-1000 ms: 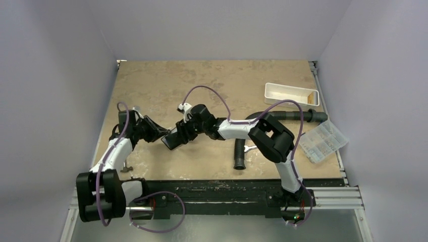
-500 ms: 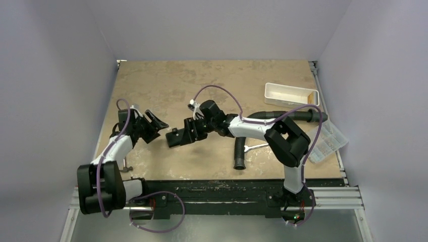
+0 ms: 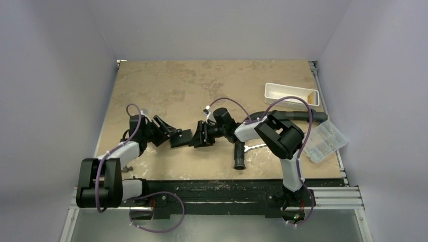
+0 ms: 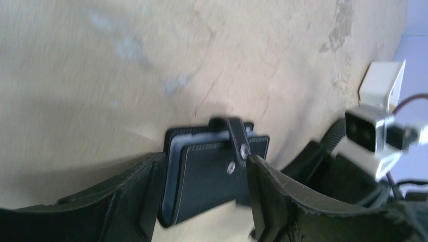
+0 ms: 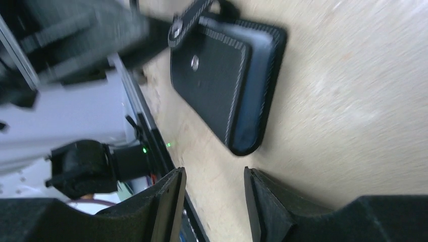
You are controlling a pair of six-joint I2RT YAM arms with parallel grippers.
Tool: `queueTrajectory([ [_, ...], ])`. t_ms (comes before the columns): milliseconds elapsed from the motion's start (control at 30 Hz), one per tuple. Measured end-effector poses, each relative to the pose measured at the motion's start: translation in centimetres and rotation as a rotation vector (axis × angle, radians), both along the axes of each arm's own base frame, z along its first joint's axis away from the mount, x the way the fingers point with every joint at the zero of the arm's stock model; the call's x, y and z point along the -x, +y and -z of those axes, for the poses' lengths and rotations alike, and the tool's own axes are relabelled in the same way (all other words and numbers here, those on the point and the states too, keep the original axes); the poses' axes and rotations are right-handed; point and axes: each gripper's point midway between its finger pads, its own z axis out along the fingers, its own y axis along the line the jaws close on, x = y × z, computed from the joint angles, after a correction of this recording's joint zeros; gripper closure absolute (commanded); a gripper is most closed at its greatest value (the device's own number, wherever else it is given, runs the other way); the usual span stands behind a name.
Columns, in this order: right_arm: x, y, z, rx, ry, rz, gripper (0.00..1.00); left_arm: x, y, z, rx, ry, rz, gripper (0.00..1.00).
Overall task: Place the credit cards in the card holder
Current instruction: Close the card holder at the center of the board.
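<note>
The card holder (image 3: 180, 137) lies on the table (image 3: 202, 80) with a greyish card (image 4: 174, 151) tucked inside and no loose cards visible, so loading looks done; left fingers (image 4: 136, 191) spread astride it, right fingers (image 5: 166, 201) apart just beside

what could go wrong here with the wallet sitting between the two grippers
1. The card holder has its strap unsnapped and a greyish card edge showing at the side, so a nudge might let cards slip out.
2. The left gripper straddles the holder while the right gripper hangs open close by. The two could bump each other.
</note>
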Motion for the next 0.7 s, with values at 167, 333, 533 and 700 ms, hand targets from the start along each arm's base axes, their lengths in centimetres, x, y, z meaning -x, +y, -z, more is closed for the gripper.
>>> queueTrajectory([
  [167, -4.1, -0.8, -0.1, -0.033, 0.013, 0.097, 0.46, 4.2, -1.2, 0.4, 0.060, 0.020, -0.008, 0.37],
  [333, -9.4, -0.4, -2.0, -0.068, -0.045, 0.144, 0.44, 7.0, -2.4, -0.1, 0.126, 0.031, 0.005, 0.34],
  [533, -11.2, -2.5, -2.6, 0.031, -0.116, 0.173, 0.37, 5.8, -2.4, -3.2, 0.092, 0.004, 0.044, 0.31],
  [700, -8.4, -5.1, -3.3, 0.122, -0.141, 0.154, 0.33, 4.6, -3.0, -2.8, 0.109, 0.036, 0.088, 0.28],
])
